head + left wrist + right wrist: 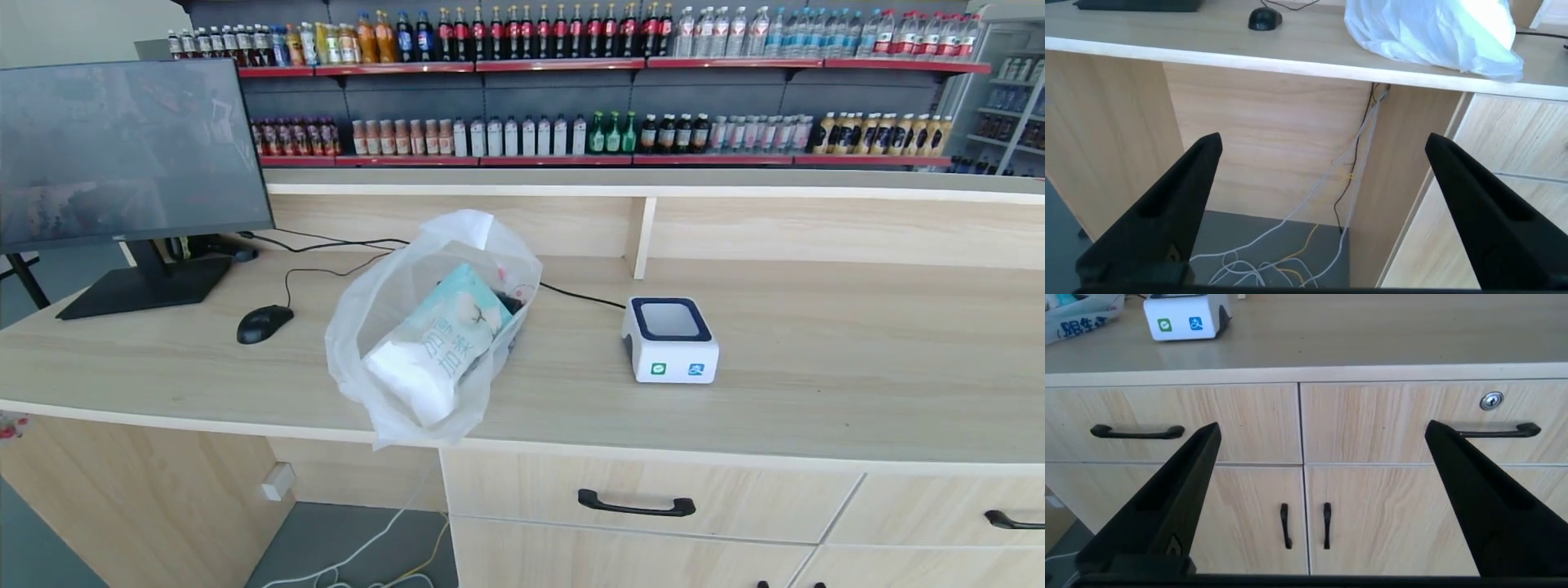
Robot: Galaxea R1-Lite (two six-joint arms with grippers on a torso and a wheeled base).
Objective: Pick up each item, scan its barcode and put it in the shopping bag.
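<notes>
A clear plastic shopping bag [424, 327] lies on the wooden counter [816, 384], holding a white and teal packet [445, 343] and some darker items behind it. To its right stands a small white barcode scanner [671, 339] with a dark window on top. My left gripper [1323, 212] is open in front of the counter's edge, facing the kneehole, with the bag [1437, 33] ahead of it. My right gripper [1323, 498] is open in front of the drawers, with the scanner [1185, 316] on the counter ahead.
A monitor [131, 155] and a black mouse [264, 323] sit at the counter's left. Drawers with black handles [637, 505] run under the counter. Loose cables [1315, 237] hang in the kneehole. Shelves of bottles [571, 82] fill the back wall.
</notes>
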